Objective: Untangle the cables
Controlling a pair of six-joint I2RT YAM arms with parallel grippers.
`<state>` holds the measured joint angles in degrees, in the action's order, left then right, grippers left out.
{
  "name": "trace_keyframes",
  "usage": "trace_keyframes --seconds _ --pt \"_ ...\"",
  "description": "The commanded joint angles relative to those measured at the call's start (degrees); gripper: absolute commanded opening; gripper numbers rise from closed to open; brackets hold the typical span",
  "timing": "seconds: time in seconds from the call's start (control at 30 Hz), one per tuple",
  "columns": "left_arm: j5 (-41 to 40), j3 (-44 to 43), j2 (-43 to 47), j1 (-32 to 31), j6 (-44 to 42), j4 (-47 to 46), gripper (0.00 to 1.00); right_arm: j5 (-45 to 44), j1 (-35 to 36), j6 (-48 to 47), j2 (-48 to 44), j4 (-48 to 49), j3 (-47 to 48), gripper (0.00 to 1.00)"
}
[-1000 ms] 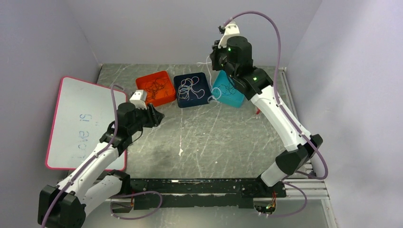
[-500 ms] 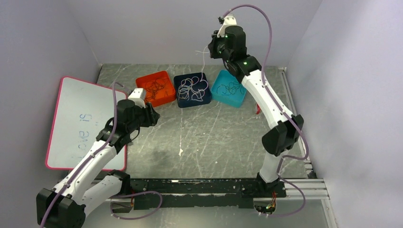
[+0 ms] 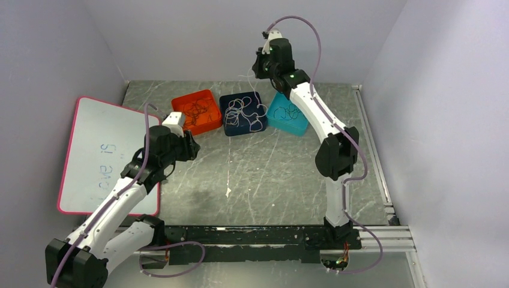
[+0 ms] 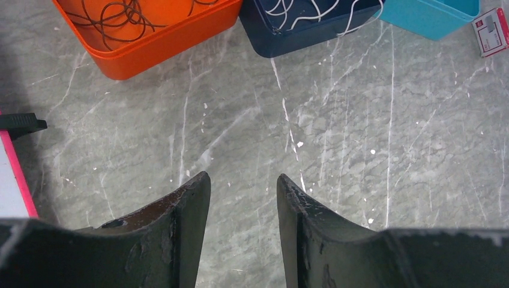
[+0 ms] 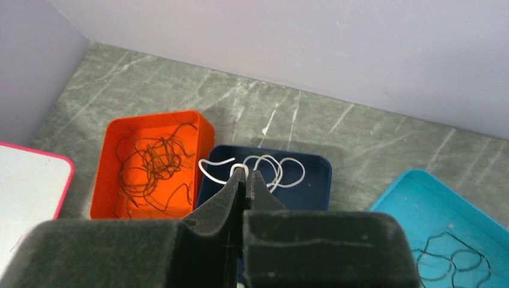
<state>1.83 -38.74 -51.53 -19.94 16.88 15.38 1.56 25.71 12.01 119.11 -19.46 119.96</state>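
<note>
Three trays stand in a row at the back: an orange tray (image 3: 207,123) with brownish-red cables (image 3: 196,111), a dark blue tray (image 3: 228,129) with white cables (image 3: 245,111), and a teal tray (image 3: 294,128) with black cables (image 3: 290,111). My right gripper (image 3: 257,68) is raised high above the dark blue tray, shut on a white cable (image 5: 240,167) that hangs down toward it. My left gripper (image 3: 193,146) is open and empty, well above the table in front of the orange tray (image 4: 156,45).
A whiteboard with a pink rim (image 3: 99,153) lies at the left. A small red-and-white box (image 4: 491,31) lies on the table near the teal tray. Grey walls close in at the back and both sides.
My right arm has swung left and down, with the white cable in it. My left arm shifted slightly.
</note>
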Motion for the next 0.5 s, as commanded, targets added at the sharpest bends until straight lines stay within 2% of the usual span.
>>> trace_keyframes --seconds 0.0,0.2,0.47 --pt "-1.4 -1.7 0.8 0.3 -1.1 0.5 0.5 1.7 -0.1 0.6 0.1 1.2 5.8 0.0" --pt "-1.1 -2.0 0.2 0.3 -1.4 0.2 0.5 1.9 -0.1 1.2 -3.0 1.5 7.2 0.0" --pt "-0.3 -2.2 -0.5 0.3 -1.6 -0.2 0.5 1.9 -0.1 2.1 -2.6 1.1 9.5 0.0"
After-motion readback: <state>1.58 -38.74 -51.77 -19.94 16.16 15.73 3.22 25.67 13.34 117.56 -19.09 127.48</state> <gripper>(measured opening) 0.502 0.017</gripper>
